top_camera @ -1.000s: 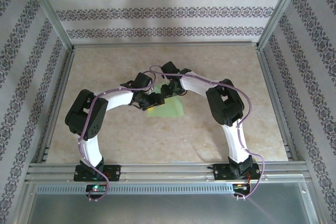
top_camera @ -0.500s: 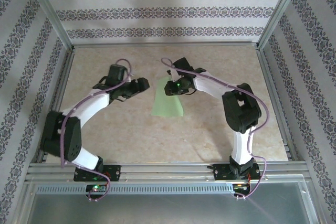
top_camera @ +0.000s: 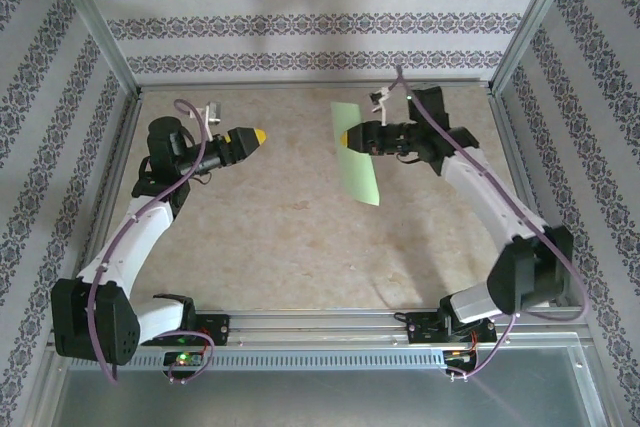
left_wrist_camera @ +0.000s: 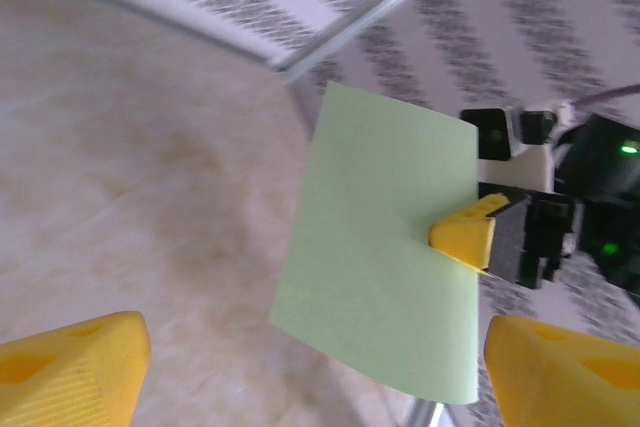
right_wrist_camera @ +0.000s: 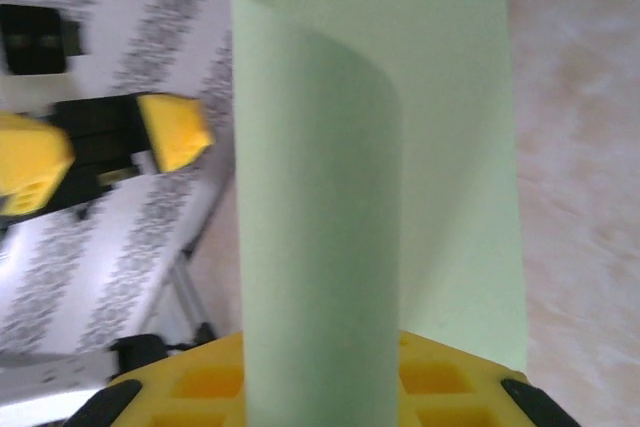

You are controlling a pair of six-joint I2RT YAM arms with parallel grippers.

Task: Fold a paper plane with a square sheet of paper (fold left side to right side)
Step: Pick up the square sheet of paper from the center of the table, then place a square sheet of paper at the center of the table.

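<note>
- Right gripper (top_camera: pixel 347 137): closed on the square sheet of paper (top_camera: pixel 357 157), pinching it at one edge; in the left wrist view one yellow finger (left_wrist_camera: pixel 462 235) lies flat against the near face.
- Left gripper (top_camera: pixel 248 136): jaws wide apart and empty; its fingers (left_wrist_camera: pixel 70 372) stand at the two lower corners of its own view, with nothing between them.
- Sheet position: lifted off the table (top_camera: pixel 280 237), hanging from the right gripper just right of the table's middle; in the top view it shows as a narrow strip slanting down and to the right.
- Sheet shape: the right wrist view shows it doubled over in a loose rounded bend (right_wrist_camera: pixel 330 197), not a sharp crease; the two layers stand apart.
- Change over the last second: both grippers were together over the sheet at mid-table, with the sheet lying flat; the left has since let go, opened and drawn back a little to the left; the right has carried the sheet up and a little to the right.
- Reading: the handover to one gripper is done, and the left side seems brought across to the right; the fold itself looks unset.
- Judgement: the sheet probably has to go back down on the table for the bend to be pressed flat.
- Risk: a single-edge pinch on thin paper; the layers could slide out of line in the air.
</note>
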